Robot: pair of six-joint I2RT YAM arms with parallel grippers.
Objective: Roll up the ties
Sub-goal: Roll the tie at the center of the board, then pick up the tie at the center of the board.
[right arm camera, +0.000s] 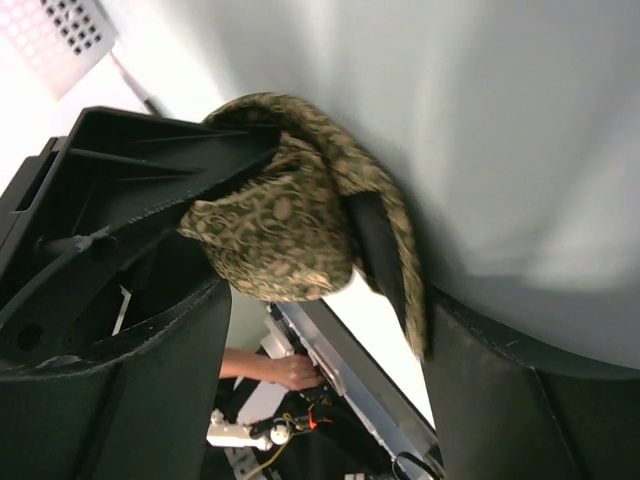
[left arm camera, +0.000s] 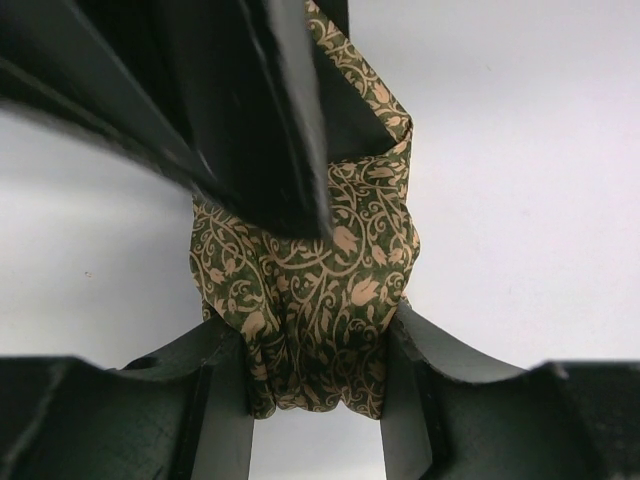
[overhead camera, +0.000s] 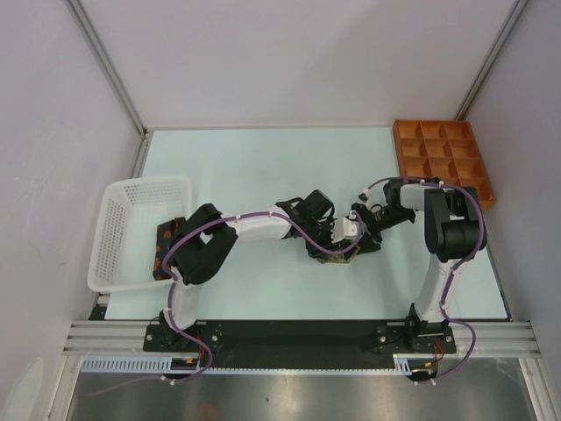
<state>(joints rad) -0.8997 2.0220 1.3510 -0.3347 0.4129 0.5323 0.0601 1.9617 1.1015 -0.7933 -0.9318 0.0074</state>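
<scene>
Tie (left arm camera: 320, 290) bunched, clamped in left gripper (left arm camera: 315, 350); right gripper (right arm camera: 320, 365) spread wide.

White mesh basket (overhead camera: 131, 189), perhaps overhanging the table (overhead camera: 263, 158), left; orange tray (overhead camera: 443, 158) far right.

Bends both arms inward, wrists nearly meeting; clamps left gripper (left arm camera: 312, 325) on the tie (left arm camera: 335, 245); holds right gripper (right arm camera: 330, 300) with jaws spread wide.

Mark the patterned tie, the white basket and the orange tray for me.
patterned tie (left arm camera: 320, 300), left wrist view, bunched fabric at its middle.
white basket (overhead camera: 149, 181), top view, far rim.
orange tray (overhead camera: 434, 122), top view, far rim.
</scene>
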